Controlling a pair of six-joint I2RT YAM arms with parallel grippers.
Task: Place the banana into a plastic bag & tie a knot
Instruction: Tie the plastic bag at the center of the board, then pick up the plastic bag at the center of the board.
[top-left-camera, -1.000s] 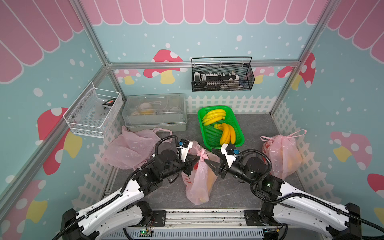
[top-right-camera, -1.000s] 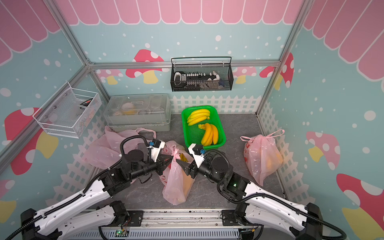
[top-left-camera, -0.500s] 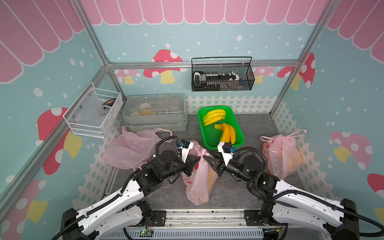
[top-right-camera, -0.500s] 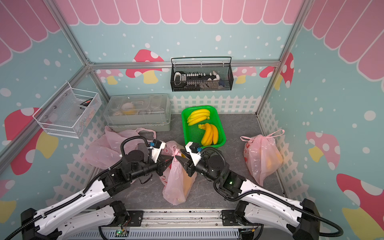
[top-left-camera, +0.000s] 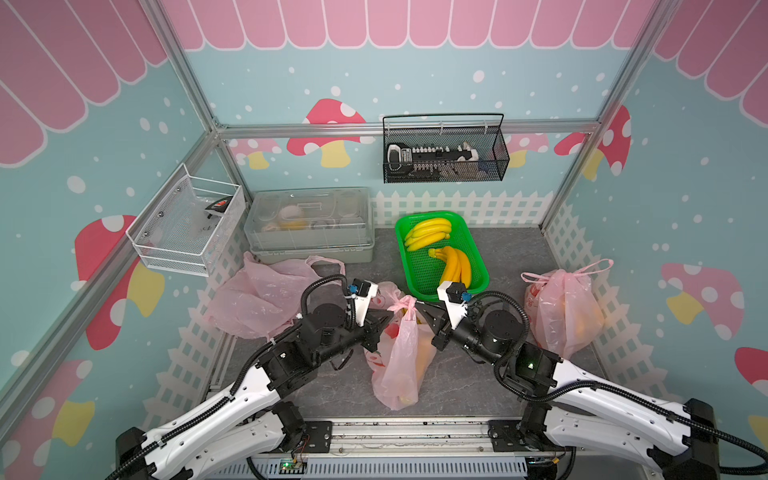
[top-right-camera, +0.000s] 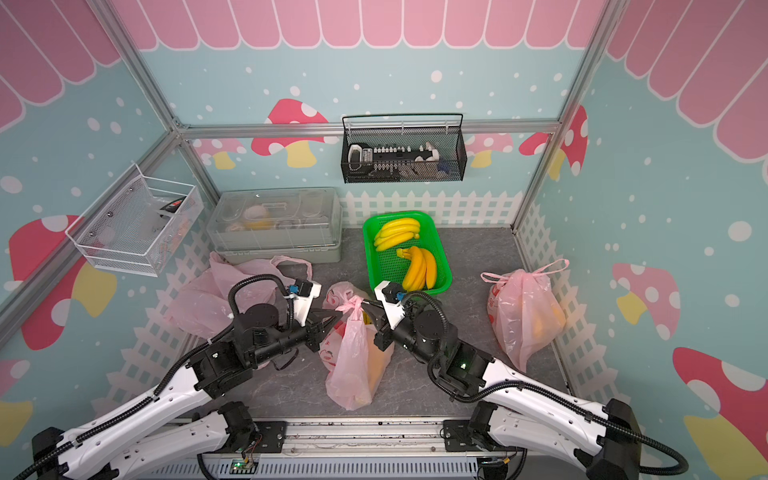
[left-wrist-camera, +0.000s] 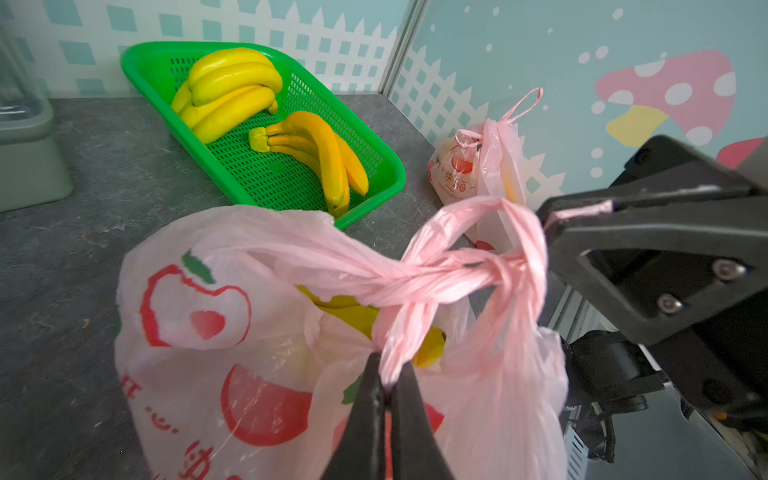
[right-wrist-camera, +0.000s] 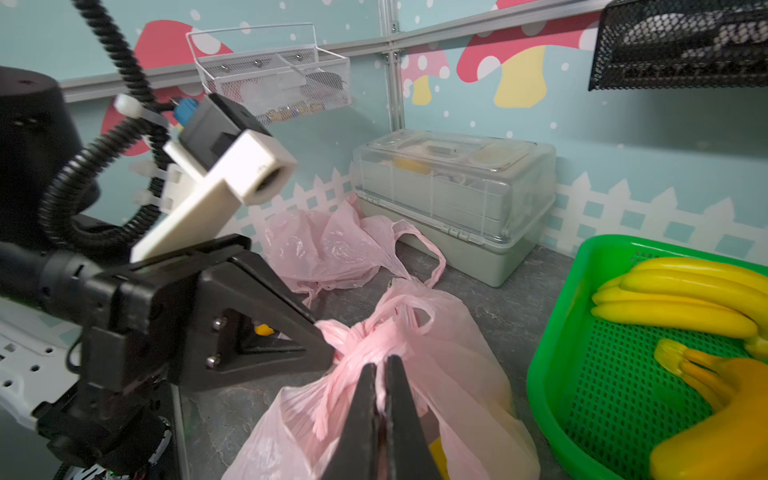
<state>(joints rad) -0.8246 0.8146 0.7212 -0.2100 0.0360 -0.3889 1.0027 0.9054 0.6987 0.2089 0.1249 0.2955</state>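
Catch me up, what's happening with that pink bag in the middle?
Both arms are working on the knot. The left gripper and the right gripper are each shut on a twisted handle of the pink bag, which stands on the table with a banana inside. The handles are crossed but look loose. Two more bunches lie in the green basket.

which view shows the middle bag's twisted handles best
Left wrist: the twisted handles lie close up, their crossing clear. Right wrist shows them bunched, partly behind the right end effector; both top views show only a small tuft.
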